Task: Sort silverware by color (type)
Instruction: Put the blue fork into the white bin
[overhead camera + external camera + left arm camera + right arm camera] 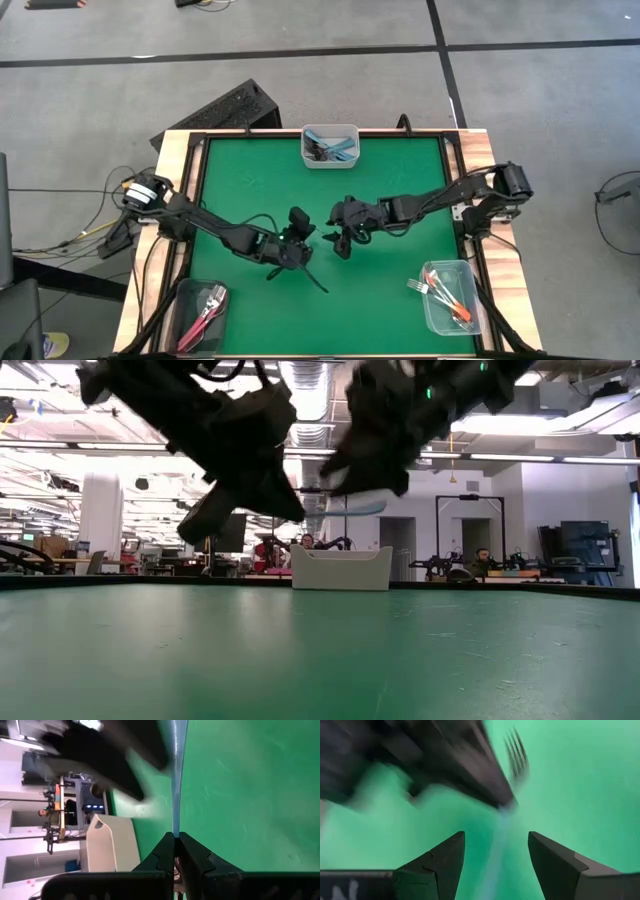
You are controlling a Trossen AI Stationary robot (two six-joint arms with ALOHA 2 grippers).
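Overhead, the table (400, 180) shows a flat green mat framed in pale wood. A white rectangular tub (331, 146) at the mat's far edge holds light blue forks (335, 147); a dark-looking tub (201, 317) at the near left corner holds pink-red forks (208, 305), and a clear tub (452, 297) at the near right corner holds orange forks (445, 292). Both dark jointed arms reach in to the middle of the mat. The left tool (297, 245) and the right tool (343, 240) sit just beside each other there, and a thin dark line runs from the left tool toward the near edge.

From table height, the two black tools hang above the mat, in front of the white-looking far tub (340, 568). A pale blue handle (360, 508) juts out level beside the right tool (375, 455).

Past the left wrist, the left tool (175, 851) is pressed together, pinching a thin, glossy light blue fork handle (176, 780) that sticks straight out over the mat, with the far tub (112, 845) off to one side.

Past the right wrist, the right tool (496, 857) stands spread wide. The blurred blue handle (496, 855) lies between its fingers, touching neither, and silver tines (516, 752) show beyond the other arm's dark tool (470, 767).
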